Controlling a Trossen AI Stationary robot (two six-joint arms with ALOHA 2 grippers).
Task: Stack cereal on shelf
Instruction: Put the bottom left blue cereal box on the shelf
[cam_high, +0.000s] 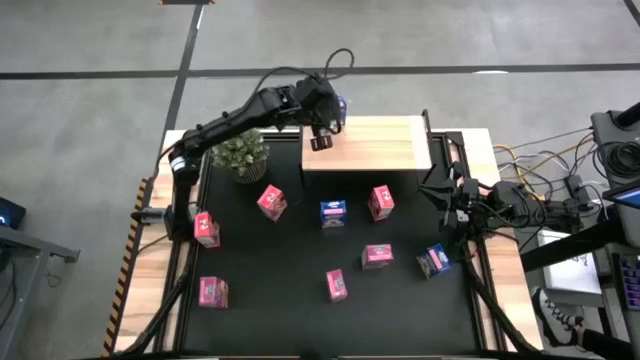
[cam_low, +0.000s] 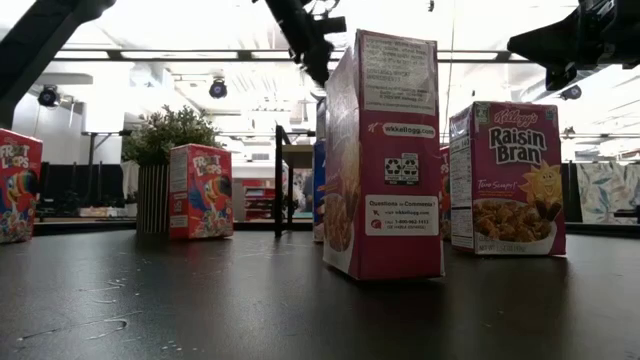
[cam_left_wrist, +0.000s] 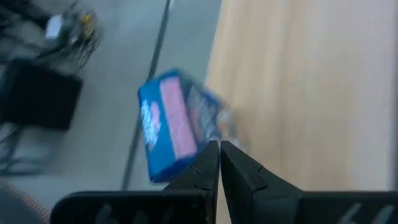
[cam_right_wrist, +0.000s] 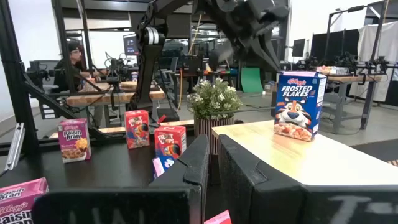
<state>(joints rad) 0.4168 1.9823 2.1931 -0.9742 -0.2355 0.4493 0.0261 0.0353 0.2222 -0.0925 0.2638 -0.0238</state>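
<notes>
Left tool (cam_high: 321, 141) hangs pinched shut, empty, over the shelf (cam_high: 375, 143); a blue cereal box (cam_right_wrist: 299, 106) stands just beneath it. Right tool (cam_right_wrist: 211, 163), also narrow, waits beside the counter (cam_high: 290, 250).

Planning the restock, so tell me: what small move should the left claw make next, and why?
Probably lift the left claw up and back off the shelf. The Frosted Flakes box already stands upright there, outside the shut fingers, and other cereal boxes wait on the black table.
</notes>
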